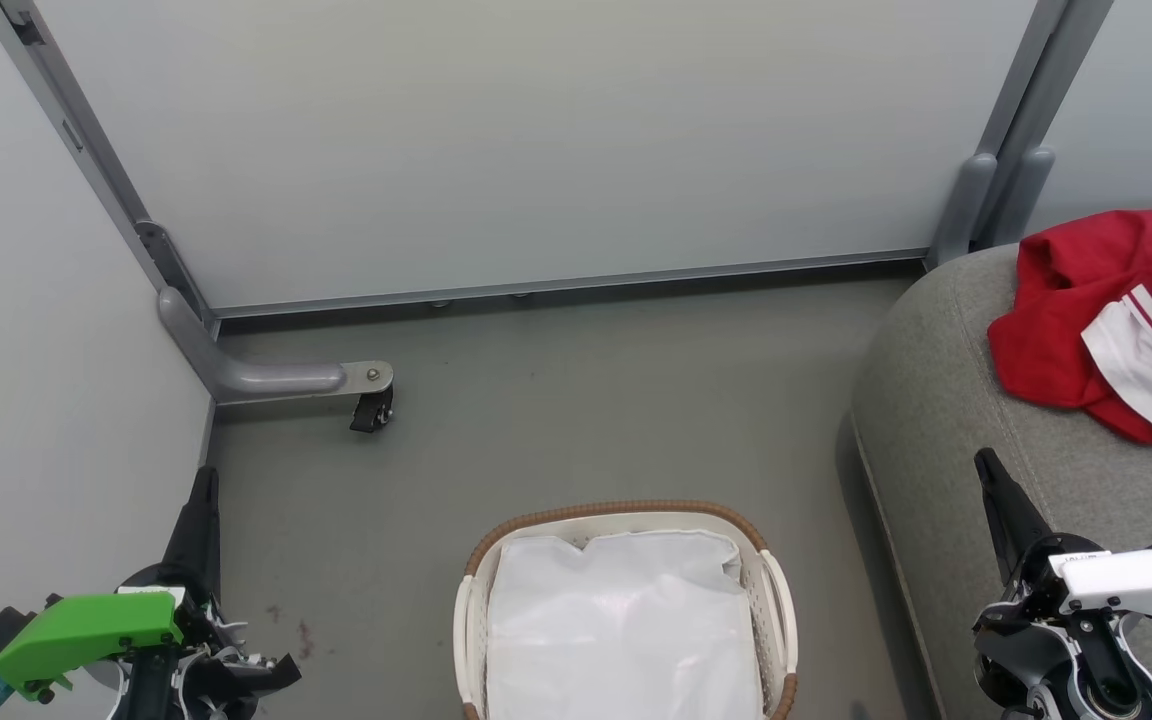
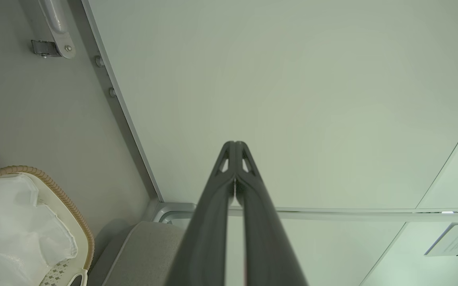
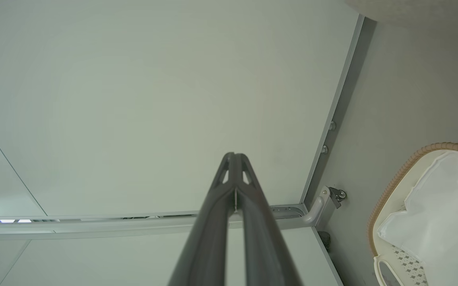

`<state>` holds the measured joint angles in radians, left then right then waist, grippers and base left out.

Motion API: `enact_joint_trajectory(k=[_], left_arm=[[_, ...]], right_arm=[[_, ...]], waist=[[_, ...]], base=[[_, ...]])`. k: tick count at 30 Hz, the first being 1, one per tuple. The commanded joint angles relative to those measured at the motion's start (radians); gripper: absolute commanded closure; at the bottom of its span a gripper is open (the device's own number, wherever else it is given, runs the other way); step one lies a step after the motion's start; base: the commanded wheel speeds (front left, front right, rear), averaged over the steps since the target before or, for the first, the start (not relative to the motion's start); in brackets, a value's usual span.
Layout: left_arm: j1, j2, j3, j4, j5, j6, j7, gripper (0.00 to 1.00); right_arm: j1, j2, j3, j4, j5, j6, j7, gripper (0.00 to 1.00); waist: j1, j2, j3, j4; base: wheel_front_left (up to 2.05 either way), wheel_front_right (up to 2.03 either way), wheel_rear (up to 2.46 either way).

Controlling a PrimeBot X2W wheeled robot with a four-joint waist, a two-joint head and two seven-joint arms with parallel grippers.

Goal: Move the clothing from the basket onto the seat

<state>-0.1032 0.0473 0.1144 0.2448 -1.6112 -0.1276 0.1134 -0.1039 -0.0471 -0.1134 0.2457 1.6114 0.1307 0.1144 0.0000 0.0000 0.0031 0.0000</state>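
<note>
Grey floor (image 1: pixel 556 400), pale panels (image 1: pixel 536 150). Head view: basket (image 1: pixel 626 508) holds just liner (image 1: pixel 626 620); red clothing (image 1: pixel 1066 310) on seat (image 1: pixel 946 400), right of basket. Left wrist: left gripper (image 2: pixel 235 143) clamped, empty. Right wrist: right gripper (image 3: pixel 235 155) likewise. Probably done; check under liner.

Open floor (image 1: pixel 576 400) lies between the basket (image 1: pixel 626 507) and the back panel (image 1: pixel 536 150). A castered panel foot (image 1: pixel 276 380) juts in at left; the seat (image 1: pixel 936 420) walls the right.

Pale partition panels (image 1: pixel 536 140) back and left, in a grey metal frame (image 1: pixel 556 283). Curved support foot (image 1: pixel 266 378) with black caster (image 1: pixel 372 410) on grey floor (image 1: pixel 586 400). Small dark stains (image 1: pixel 306 630) lower left.
</note>
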Motion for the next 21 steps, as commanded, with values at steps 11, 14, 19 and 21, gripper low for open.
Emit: enact_joint_trajectory(k=[11, 14, 19, 21], left_arm=[[-0.010, 0.005, 0.002, -0.001, -0.003, -0.006, 0.005, 1.00], [-0.010, 0.005, 0.002, -0.001, -0.003, -0.006, 0.005, 1.00], [-0.010, 0.005, 0.002, -0.001, -0.003, -0.006, 0.005, 1.00], [-0.010, 0.005, 0.002, -0.001, -0.003, -0.006, 0.005, 1.00]], right_arm=[[-0.008, -0.006, -0.002, -0.004, 0.003, 0.000, 0.003, 1.00], [-0.008, -0.006, -0.002, -0.004, 0.003, 0.000, 0.003, 1.00], [-0.008, -0.006, -0.002, -0.004, 0.003, 0.000, 0.003, 1.00], [-0.008, -0.006, -0.002, -0.004, 0.003, 0.000, 0.003, 1.00]], waist=[[0.0000, 0.0000, 0.000, 0.000], [0.0000, 0.0000, 0.000, 0.000], [0.0000, 0.0000, 0.000, 0.000], [0.0000, 0.0000, 0.000, 0.000]], base=[[0.00, 0.00, 0.00], [0.00, 0.00, 0.00], [0.00, 0.00, 0.00], [0.00, 0.00, 0.00]])
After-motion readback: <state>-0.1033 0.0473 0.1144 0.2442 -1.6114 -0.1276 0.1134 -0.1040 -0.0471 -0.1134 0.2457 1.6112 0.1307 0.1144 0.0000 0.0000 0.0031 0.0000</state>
